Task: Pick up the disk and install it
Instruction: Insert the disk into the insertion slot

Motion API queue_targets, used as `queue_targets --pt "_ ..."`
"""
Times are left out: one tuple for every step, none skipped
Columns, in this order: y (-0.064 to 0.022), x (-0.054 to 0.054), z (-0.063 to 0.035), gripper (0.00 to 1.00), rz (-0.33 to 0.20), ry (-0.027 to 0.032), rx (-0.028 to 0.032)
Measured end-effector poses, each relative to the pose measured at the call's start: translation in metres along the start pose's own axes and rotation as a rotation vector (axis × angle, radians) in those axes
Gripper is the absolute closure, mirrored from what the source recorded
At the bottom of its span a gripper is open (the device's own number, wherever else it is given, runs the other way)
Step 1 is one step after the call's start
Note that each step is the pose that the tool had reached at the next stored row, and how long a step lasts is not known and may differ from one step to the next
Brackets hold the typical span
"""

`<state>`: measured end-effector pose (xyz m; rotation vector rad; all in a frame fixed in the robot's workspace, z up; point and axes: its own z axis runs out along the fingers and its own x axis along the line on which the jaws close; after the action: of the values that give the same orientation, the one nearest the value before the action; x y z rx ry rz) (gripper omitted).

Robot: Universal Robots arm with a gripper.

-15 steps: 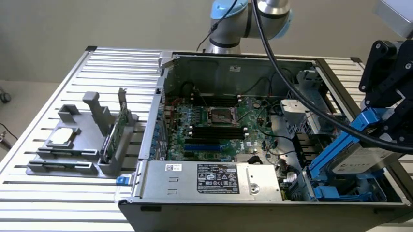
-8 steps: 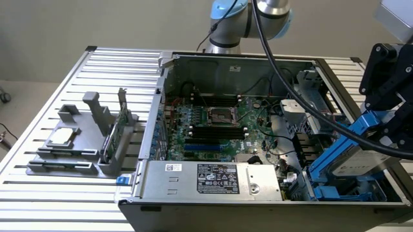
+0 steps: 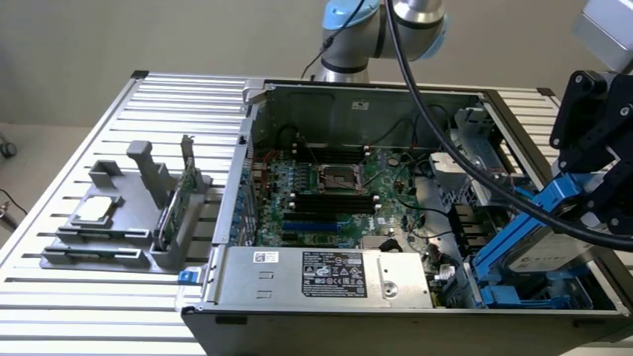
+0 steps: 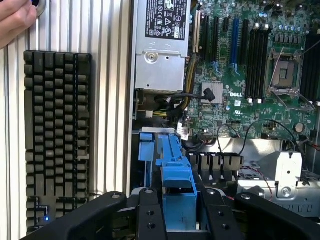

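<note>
Blue rails are showing between the fingers of our hand (image 4: 179,215), which is clamping the disk (image 3: 556,252) tilted over the drive bay (image 3: 509,295) at the exterior view's right. We are judging this the insertion step, calling for rails squared to the bay. Loose wiring (image 4: 172,97) and a black cable (image 3: 465,148) are crowding the approach; beyond, the power supply (image 3: 327,273) and motherboard (image 3: 331,189) are lying apart.

The disk (image 4: 176,170) vanishes between the fingers (image 4: 150,215) of the gripper (image 4: 180,205), its held end hidden (label (image 3: 556,258) print too small to read). Far from the gripper, a hand (image 4: 15,20) is cut off at the edge.
</note>
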<state>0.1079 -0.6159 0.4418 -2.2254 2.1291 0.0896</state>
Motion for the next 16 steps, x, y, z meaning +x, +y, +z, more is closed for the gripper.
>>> queue_targets --pt "0.0000 0.0000 0.0003 0.67 0.000 -0.0004 0.0000" --pt "-0.0002 0.0001 0.0008 0.67 0.000 -0.0009 0.0001" --pt "-0.0004 0.0001 0.0014 0.67 0.001 -0.0014 0.0001" --pt "-0.0005 0.0002 0.0018 0.67 0.001 -0.0018 0.0002" --pt "-0.0007 0.0002 0.0022 0.67 0.002 -0.0024 0.0003" --pt "-0.0009 0.0003 0.0026 0.67 0.002 -0.0029 0.0003" --pt "-0.0011 0.0003 0.0029 0.67 0.003 -0.0036 0.0004" --pt "-0.0013 0.0004 0.0032 0.67 0.003 -0.0048 0.0005" --pt "-0.0015 0.0004 0.0034 0.67 0.003 -0.0060 0.0006" --pt "-0.0015 0.0003 0.0036 0.67 0.004 -0.0070 0.0007" --pt "-0.0015 0.0004 0.0038 0.67 0.005 -0.0075 0.0007" --pt "-0.0015 0.0004 0.0040 0.67 0.006 -0.0080 0.0008" --pt "-0.0015 0.0004 0.0043 0.67 0.006 -0.0087 0.0009" --pt "-0.0015 0.0005 0.0046 0.67 0.007 -0.0091 0.0010" --pt "-0.0016 0.0005 0.0049 0.67 0.008 -0.0094 0.0011" --pt "-0.0015 0.0005 0.0052 0.67 0.009 -0.0096 0.0012"
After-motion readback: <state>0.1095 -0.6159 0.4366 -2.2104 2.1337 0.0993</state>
